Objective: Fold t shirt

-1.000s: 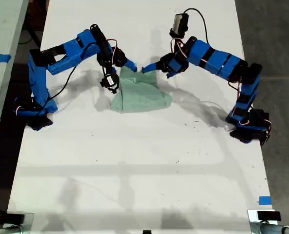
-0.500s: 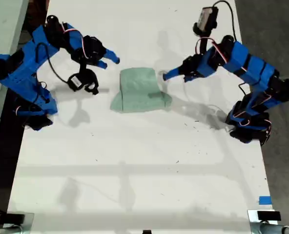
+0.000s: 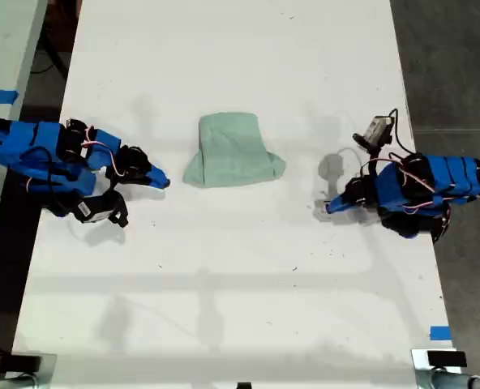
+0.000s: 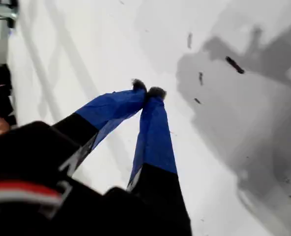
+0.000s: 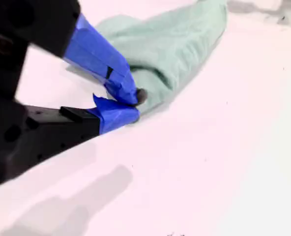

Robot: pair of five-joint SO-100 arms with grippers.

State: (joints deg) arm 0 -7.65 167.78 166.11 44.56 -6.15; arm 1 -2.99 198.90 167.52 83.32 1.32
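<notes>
At table centre, the t shirt lies as a compact folded bundle. Both arms have withdrawn from it within 1 second: my second gripper and my first gripper rest apart from it, jaws pressed together, empty. Folding appears complete.

No legible text, labels, brands, numbers or signs found on any surface in the three current views.
</notes>
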